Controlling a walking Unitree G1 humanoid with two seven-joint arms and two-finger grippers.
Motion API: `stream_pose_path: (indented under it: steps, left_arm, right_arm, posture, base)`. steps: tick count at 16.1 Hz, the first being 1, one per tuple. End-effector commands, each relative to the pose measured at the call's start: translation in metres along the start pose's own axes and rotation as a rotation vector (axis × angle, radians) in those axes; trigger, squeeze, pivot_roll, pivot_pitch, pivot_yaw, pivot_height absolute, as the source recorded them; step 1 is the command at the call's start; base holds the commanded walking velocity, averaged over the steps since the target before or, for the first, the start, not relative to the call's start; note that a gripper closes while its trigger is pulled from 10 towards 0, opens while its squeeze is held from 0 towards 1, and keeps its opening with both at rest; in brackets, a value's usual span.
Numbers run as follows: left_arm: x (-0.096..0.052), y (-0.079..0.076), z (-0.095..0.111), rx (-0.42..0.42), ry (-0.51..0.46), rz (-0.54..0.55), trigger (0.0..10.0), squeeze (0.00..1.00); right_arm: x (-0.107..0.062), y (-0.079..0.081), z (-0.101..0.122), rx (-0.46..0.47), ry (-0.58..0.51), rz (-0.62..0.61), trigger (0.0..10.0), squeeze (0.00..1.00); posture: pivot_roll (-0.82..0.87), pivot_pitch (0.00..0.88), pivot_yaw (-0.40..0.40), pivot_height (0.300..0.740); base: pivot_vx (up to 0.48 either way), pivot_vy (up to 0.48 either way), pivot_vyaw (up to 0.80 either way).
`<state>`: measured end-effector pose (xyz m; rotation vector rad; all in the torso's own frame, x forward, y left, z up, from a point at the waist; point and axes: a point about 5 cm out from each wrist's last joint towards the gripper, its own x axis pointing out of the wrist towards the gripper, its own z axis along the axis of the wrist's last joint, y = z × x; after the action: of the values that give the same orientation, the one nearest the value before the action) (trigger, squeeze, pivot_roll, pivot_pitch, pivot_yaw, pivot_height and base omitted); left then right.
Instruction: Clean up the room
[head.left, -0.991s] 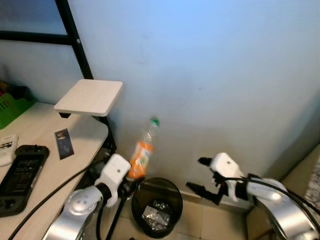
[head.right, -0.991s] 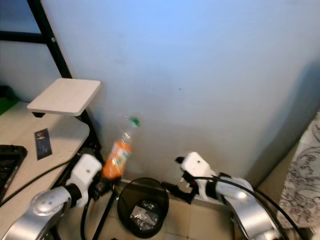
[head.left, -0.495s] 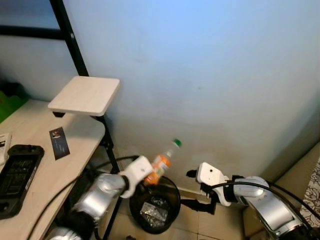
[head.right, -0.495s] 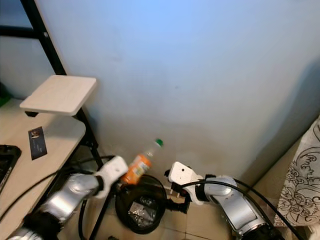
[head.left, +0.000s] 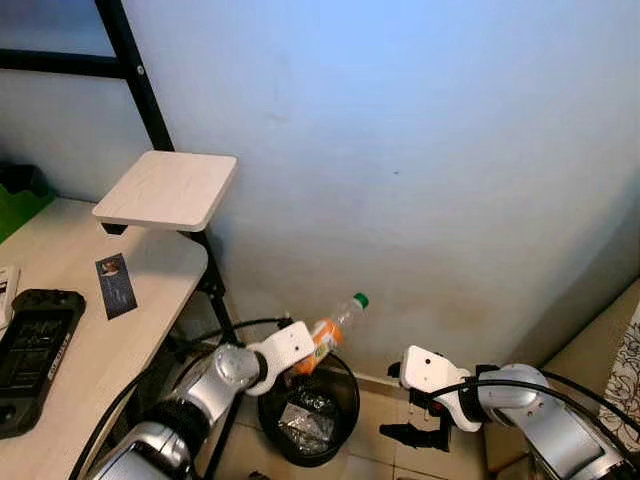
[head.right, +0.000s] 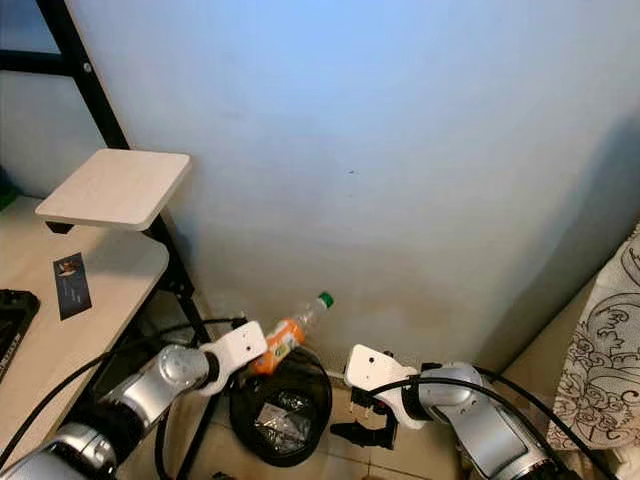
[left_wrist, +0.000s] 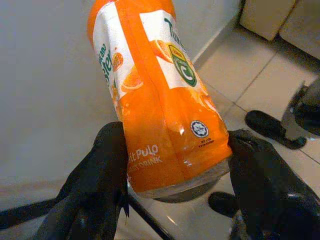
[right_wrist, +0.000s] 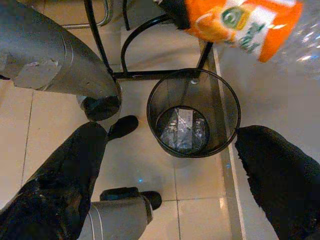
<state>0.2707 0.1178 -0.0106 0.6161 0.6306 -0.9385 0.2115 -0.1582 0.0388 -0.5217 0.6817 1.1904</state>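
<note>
An orange-labelled plastic bottle (head.left: 328, 333) with a green cap hangs tilted above the far rim of a black mesh waste bin (head.left: 350, 385), cap pointing toward the wall. My left gripper (left_wrist: 175, 170) is shut on the bottle's base end, one black finger (left_wrist: 100, 170) on each side. The bin (right_wrist: 150, 105) stands on the tiled floor against the wall and holds crumpled silvery rubbish. My right gripper (head.left: 412, 428) hangs open low beside the bin, on its right, its fingers (right_wrist: 65, 175) spread wide with nothing between them.
A light wooden desk (head.left: 60, 290) is at the left with a black device (head.left: 35, 345) and a small card (head.left: 115, 285) on it. A raised board (head.left: 165, 190) sits on a black frame. The wall is close behind the bin; patterned fabric (head.left: 630, 360) is at the far right.
My left arm has moved right and down, bringing the bottle from a little higher, left of the bin, to just over the bin and tilting it. The right gripper has dropped toward the floor.
</note>
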Motion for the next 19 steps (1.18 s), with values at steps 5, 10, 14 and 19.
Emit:
stream_pose_path:
  steps: [5,10,14,19]
  left_arm:
    - [-0.001,0.01,-0.003,0.027,0.02,0.026,10.0,0.0]
    - [-0.001,0.008,-0.007,0.014,0.033,0.002,10.0,1.0]
    - [-0.001,0.005,-0.01,0.024,0.044,-0.039,10.0,1.0]
    - [-0.005,0.009,-0.009,-0.015,-0.017,-0.004,10.0,1.0]
  right_arm:
    - [-0.004,-0.003,0.004,-0.036,0.035,-0.009,10.0,0.0]
    - [-0.003,-0.002,0.009,-0.03,0.016,0.0,10.0,0.0]
    - [-0.004,-0.003,0.008,-0.026,0.015,-0.004,10.0,0.0]
    - [-0.006,-0.003,0.01,0.019,-0.027,-0.045,10.0,0.0]
  posture:
    - [-0.14,0.033,0.061,0.74]
    - [-0.14,0.03,0.065,0.74]
    - [-0.14,0.027,0.066,0.74]
    - [-0.14,0.01,0.078,0.74]
  base:
    - [0.0,0.0,0.0]
    - [0.0,0.0,0.0]
    - [0.0,0.0,0.0]
    - [0.0,0.0,0.0]
